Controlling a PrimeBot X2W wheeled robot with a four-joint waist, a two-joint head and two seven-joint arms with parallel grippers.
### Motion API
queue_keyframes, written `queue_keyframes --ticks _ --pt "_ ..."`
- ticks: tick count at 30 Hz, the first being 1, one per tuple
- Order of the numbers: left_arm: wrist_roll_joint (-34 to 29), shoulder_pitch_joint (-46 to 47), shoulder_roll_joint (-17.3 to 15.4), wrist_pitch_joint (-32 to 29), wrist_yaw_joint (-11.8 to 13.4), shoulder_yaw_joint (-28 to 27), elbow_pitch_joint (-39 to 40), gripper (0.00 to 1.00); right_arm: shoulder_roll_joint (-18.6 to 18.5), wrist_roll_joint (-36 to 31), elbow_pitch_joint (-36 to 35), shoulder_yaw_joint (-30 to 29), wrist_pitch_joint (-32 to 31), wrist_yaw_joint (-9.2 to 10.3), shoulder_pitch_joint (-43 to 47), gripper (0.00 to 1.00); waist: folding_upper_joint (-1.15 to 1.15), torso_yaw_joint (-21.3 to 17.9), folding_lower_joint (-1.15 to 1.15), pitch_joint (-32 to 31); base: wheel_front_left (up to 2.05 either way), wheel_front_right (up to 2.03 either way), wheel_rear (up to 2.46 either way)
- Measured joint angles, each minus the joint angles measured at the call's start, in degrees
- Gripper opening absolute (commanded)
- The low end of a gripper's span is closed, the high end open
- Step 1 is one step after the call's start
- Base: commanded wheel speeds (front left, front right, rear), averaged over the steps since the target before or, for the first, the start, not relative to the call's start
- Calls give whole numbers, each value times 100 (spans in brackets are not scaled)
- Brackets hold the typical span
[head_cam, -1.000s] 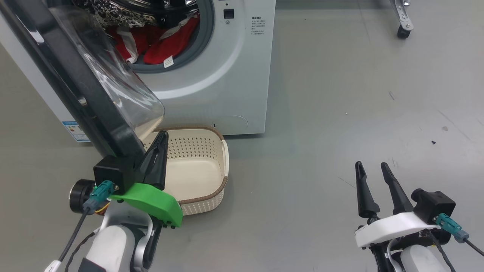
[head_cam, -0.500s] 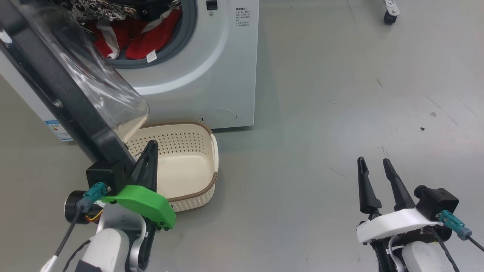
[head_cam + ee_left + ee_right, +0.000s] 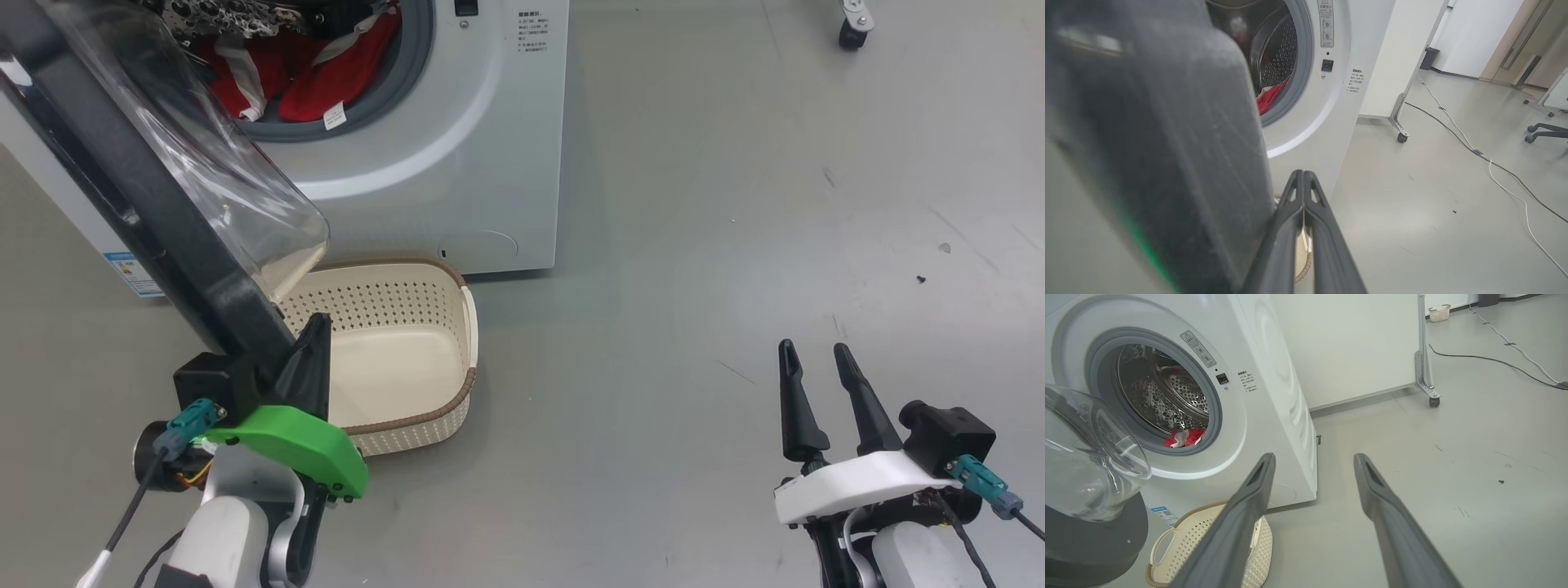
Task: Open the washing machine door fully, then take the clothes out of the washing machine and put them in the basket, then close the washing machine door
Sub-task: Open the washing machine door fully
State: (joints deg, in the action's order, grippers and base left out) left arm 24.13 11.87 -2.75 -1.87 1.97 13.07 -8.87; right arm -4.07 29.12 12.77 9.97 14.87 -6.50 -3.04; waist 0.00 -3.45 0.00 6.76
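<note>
Head view: red, white-tagged clothes [image 3: 314, 86]

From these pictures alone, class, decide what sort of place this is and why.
Probably a lab or office workspace: the white front-loading washing machine stands on bare grey floor beside a white wheeled partition panel, with a black office-chair base nearby.

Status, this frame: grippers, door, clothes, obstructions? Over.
Left gripper shut beside washing machine door rim; right gripper open, empty. Door part open, clothes in drum. Basket empty, partly hidden by door.
</note>
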Motion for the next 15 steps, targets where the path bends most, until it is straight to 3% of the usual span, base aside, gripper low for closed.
queue_keyframes --ticks 15 --pt "23 10 32 132 -12 97 -235 0 2 -53 75 -7 0 -18 7 100 0 279 0 -113 0 0 0"
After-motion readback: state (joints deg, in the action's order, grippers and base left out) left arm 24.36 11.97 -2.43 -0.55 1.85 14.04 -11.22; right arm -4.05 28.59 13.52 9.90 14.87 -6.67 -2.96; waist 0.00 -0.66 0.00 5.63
